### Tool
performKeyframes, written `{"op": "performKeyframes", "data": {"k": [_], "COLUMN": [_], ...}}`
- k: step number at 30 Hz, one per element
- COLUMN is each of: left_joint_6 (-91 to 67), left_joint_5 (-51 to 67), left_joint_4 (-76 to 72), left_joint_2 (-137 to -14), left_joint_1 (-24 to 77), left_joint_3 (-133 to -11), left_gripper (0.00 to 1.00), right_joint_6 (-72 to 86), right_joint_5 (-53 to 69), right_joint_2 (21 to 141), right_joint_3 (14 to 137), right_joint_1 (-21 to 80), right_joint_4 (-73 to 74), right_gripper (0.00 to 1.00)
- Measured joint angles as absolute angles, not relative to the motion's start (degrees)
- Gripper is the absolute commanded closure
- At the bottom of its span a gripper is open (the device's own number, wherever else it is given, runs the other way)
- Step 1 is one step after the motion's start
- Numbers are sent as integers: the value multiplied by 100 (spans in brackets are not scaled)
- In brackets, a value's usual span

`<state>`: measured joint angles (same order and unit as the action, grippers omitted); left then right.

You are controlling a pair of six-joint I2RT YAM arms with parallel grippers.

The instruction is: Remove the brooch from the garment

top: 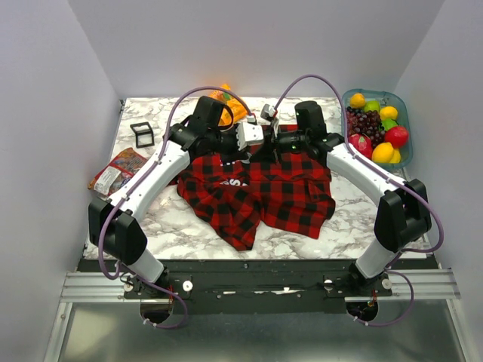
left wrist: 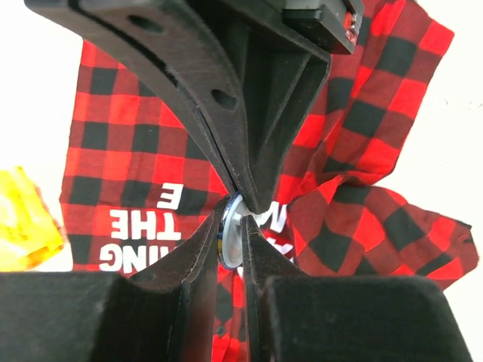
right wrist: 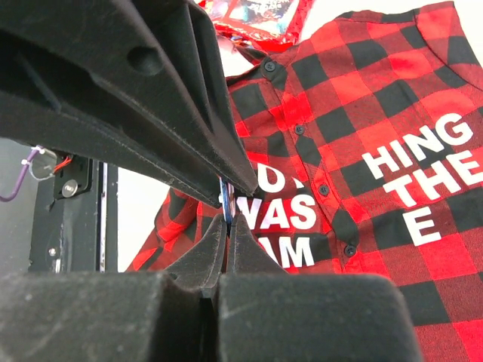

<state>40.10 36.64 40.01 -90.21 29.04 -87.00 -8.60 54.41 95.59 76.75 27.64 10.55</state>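
Note:
The garment (top: pixel 260 192) is a red-and-black plaid shirt with white lettering, spread on the marble table. Both grippers meet above its far part. The brooch (left wrist: pixel 229 237) is a small round disc with a white face and blue rim, seen edge-on. My left gripper (left wrist: pixel 234 219) is shut on it from below. The right arm's fingers (left wrist: pixel 264 151) pinch it from above. In the right wrist view my right gripper (right wrist: pixel 229 220) is shut on the brooch's thin edge (right wrist: pixel 227 202), with the left arm's fingers (right wrist: pixel 166 113) opposite. I cannot tell whether the brooch still touches the shirt (right wrist: pixel 377 188).
A tray (top: pixel 404 113) of fruit stands at the far right. A snack packet (top: pixel 117 170) and a small black frame (top: pixel 142 134) lie at the left. An orange packet (top: pixel 230 105) sits behind the grippers.

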Motion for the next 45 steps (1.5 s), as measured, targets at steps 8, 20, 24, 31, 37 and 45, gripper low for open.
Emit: {"op": "performKeyframes", "data": {"k": [8, 20, 24, 31, 37, 45], "left_joint_6": [4442, 4812, 4807, 4768, 4141, 2987], "left_joint_5": [3286, 2919, 2676, 2211, 2364, 3168], "left_joint_4": [4128, 4464, 4604, 4648, 4624, 4259], "left_joint_2": [-9004, -9006, -9006, -9004, -8967, -8497], "left_joint_1": [3013, 3081, 3105, 3044, 2842, 2314], "left_joint_3": [-8759, -9011, -9159, -9349, -9570, -9085], "left_gripper": [77, 70, 65, 57, 51, 51], "right_joint_6": [-886, -904, -902, -899, -899, -913], "right_joint_5": [5389, 5374, 5367, 5371, 5371, 5378], "right_joint_2": [9559, 9559, 9559, 9559, 9559, 9559], "right_joint_3": [7664, 7664, 7664, 7588, 7557, 7535], "right_joint_1": [2764, 2768, 2768, 2753, 2753, 2753], "right_joint_4": [1033, 827, 757, 825, 915, 917], "right_gripper": [100, 100, 100, 100, 100, 100]}}
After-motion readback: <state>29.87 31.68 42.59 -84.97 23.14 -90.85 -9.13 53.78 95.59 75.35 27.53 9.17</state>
